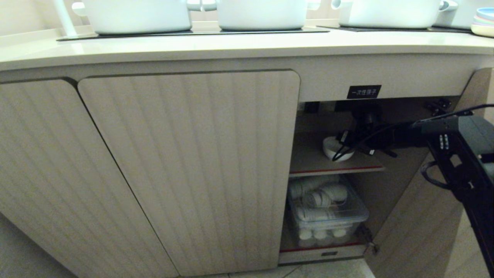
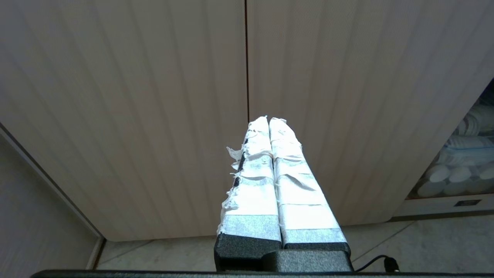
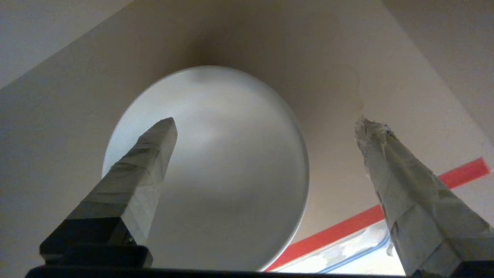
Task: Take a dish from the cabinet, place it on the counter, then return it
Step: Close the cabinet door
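Red-edged shelf [image 1: 335, 169], white bowl [image 1: 334, 146], fluted doors [image 1: 189, 166]

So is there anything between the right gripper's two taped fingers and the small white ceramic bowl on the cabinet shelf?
Nothing: in the right wrist view the open right gripper hangs over the small white ceramic bowl, air between.

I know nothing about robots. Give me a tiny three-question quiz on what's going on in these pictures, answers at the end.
1. True or false: the right tool is clamped on the dish.
2. Where does the dish sit? A) on the counter B) on the cabinet's upper shelf C) in the clear bin
3. Fill in: the left tool's fingers are pressed ____.

Key
1. False: its fingers stand wide apart, one over the dish, one beside it.
2. B
3. together
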